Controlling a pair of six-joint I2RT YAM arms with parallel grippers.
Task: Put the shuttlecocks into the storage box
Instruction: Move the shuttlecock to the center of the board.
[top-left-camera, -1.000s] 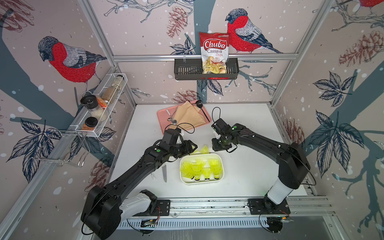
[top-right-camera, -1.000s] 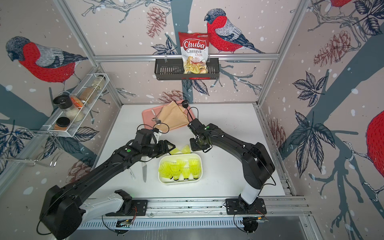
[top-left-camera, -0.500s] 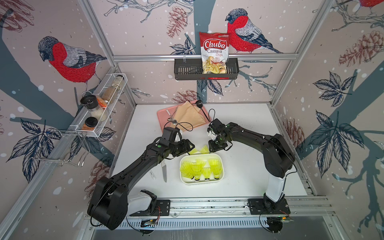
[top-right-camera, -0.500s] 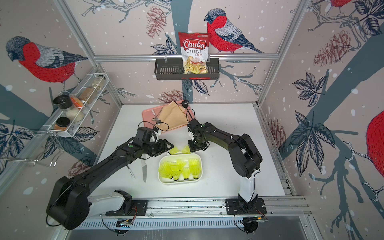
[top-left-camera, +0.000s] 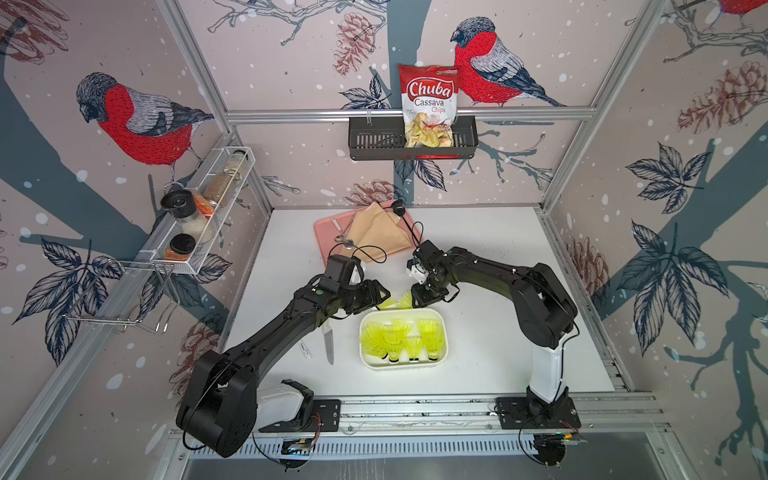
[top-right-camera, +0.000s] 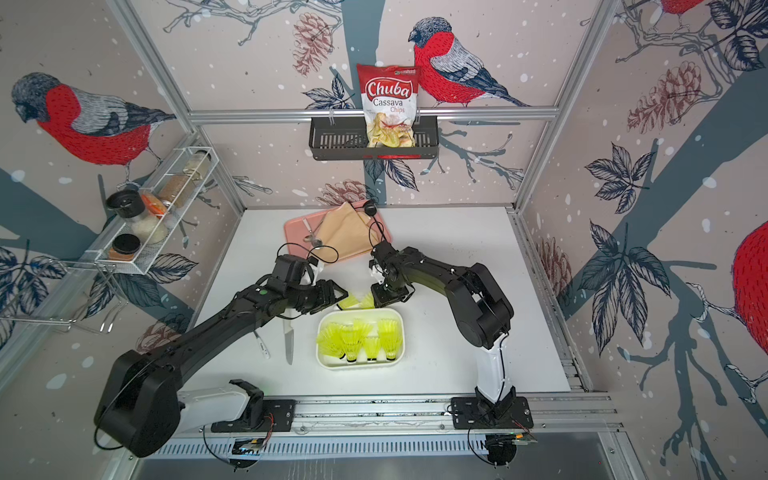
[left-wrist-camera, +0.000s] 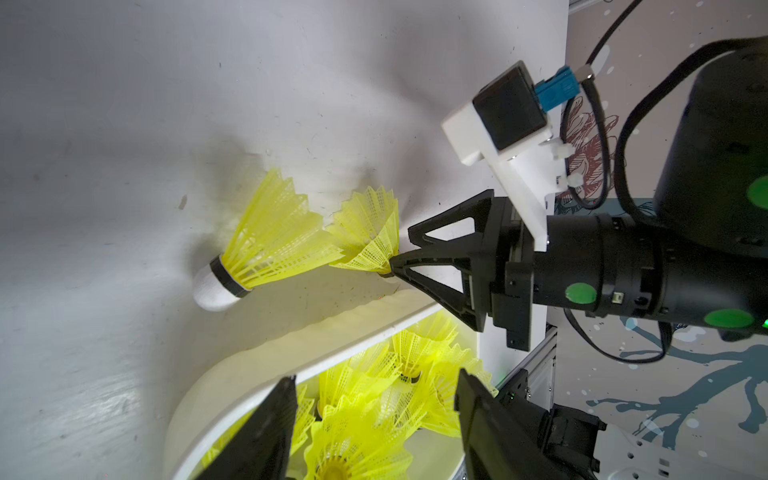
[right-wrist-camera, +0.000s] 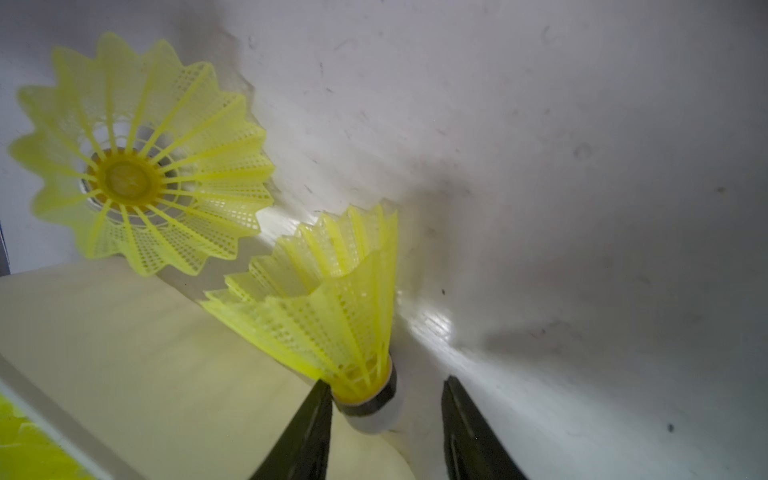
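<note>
Behind the storage box (top-left-camera: 400, 365), on the side away from the arm bases, you have two loose shuttlecocks (top-left-camera: 392, 302) lying on their sides on the counter (top-left-camera: 498, 232), just beside the far rim and roughly in line with it. Your right claw (right-wrist-camera: 386, 384) has its jaws apart, bracketing the white tip of the nearer shuttlecock (right-wrist-camera: 332, 299). One finger touches the black band and the other stands clear, so nothing is clamped yet. That piece's long axis runs straight out from the claw, tip toward it, skirt flaring away along the rim. The second shuttlecock (left-wrist-camera: 270, 245) lies mirrored, tip toward your left claw (left-wrist-camera: 376, 376), open skirt facing the first; whether the two skirts touch cannot be confirmed. The left claw is apart and empty above the box's far rim, and is the nearer arm for that second piece. Judgement: closing the right jaws square across the tip should suffice. Skirts are ribbed, perforated neon plastic with scalloped edges, likely springy. Tips are rounded and probably firm. The box wall is smooth, and the counter is matte and scuffed.
</note>
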